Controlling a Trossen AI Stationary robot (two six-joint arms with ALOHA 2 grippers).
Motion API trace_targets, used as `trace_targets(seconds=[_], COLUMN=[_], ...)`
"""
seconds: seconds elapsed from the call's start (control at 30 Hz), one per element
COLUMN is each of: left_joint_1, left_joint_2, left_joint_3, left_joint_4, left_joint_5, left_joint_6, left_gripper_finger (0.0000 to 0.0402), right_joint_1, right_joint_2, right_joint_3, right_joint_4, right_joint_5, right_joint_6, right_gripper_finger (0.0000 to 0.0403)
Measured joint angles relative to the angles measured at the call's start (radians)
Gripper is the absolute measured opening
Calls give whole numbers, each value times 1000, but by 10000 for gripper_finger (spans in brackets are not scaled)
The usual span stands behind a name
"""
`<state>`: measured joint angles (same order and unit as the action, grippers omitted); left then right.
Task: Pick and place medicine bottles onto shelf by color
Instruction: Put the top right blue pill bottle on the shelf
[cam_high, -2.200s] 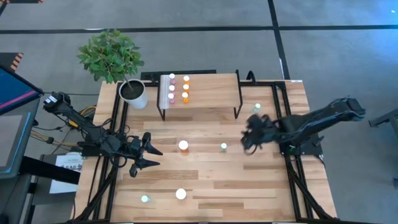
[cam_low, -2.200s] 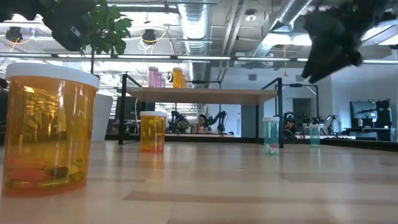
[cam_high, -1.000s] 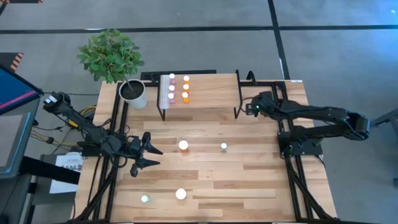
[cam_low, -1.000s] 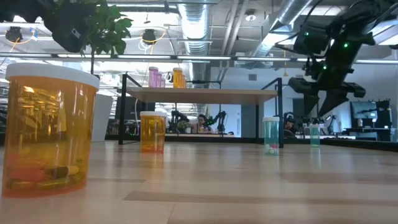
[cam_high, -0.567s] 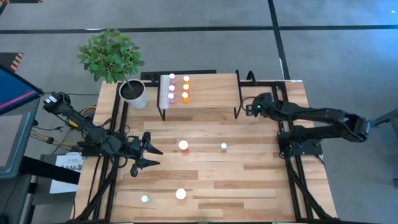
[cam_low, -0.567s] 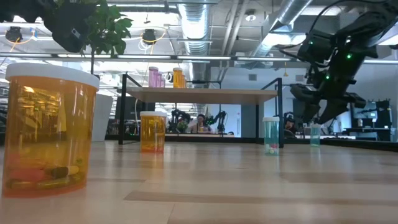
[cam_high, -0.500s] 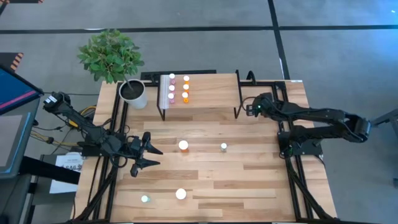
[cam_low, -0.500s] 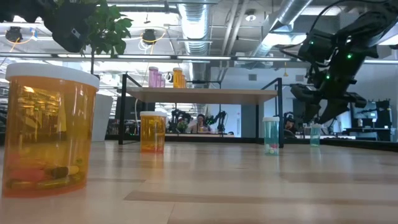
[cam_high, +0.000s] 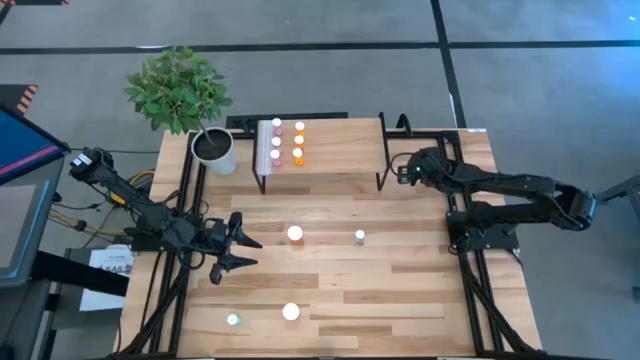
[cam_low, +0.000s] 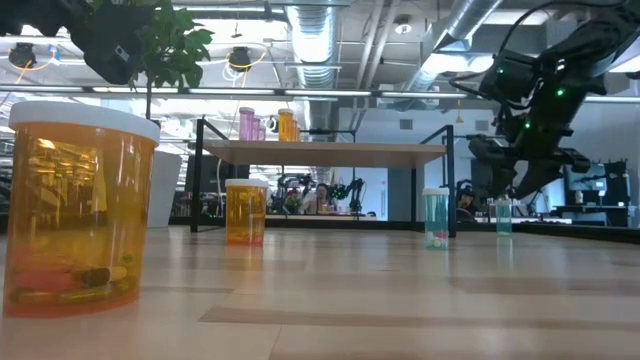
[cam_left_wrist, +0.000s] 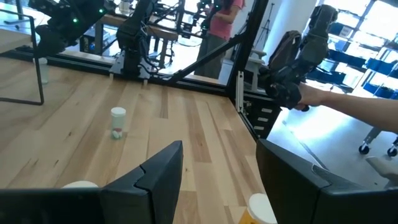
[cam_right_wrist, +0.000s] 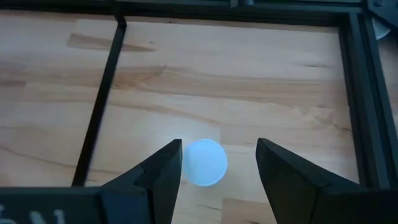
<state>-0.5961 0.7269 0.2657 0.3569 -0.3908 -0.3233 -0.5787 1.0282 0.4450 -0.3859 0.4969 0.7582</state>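
Hovering near the far right corner of the tabletop (cam_high: 330, 290), just off the right-hand legs of the small raised light-wood shelf with thin black metal legs (cam_high: 340, 150): right gripper (cam_right_wrist: 217, 163), fingers spread apart and holding nothing, poised straight above a tiny teal-green medicine bottle with a pale round cap (cam_right_wrist: 205, 162) that stands upright between the fingers but untouched. Seen level across the tabletop, same bottle (cam_low: 504, 216) standing under the dark right arm, clear of the fingers. Step in hand, by judgement: lining up the pick of this teal bottle. Next move calls for a straight descent until the fingers flank the bottle's body below the cap, then a gentle close, keeping clear of the black shelf leg close by. Already up on the shelf near its left end: small white-capped pink bottles (cam_high: 277, 141) in one row and small orange ones (cam_high: 298, 140) beside them, no teal yet. Waiting on the tabletop: a larger orange bottle with wide white cap (cam_high: 295, 234) near the middle, another (cam_high: 291, 312) toward the near edge, a small teal one (cam_high: 360, 237) right of centre, and one more (cam_high: 233, 321) by the near left corner. Parked at the left edge: left gripper (cam_high: 243, 254), fingers parted and empty.
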Motion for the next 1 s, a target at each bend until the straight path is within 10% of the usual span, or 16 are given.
trace_targets(seconds=[1.0], left_joint_1=[0], left_joint_2=[0], left_joint_3=[0], left_joint_4=[0], left_joint_5=[-2], left_joint_6=[0], left_gripper_finger=[192], right_joint_1=[2], right_joint_2=[129], right_joint_3=[-1], right_joint_4=[47], right_joint_5=[-4], right_joint_6=[-8], right_gripper_finger=[172])
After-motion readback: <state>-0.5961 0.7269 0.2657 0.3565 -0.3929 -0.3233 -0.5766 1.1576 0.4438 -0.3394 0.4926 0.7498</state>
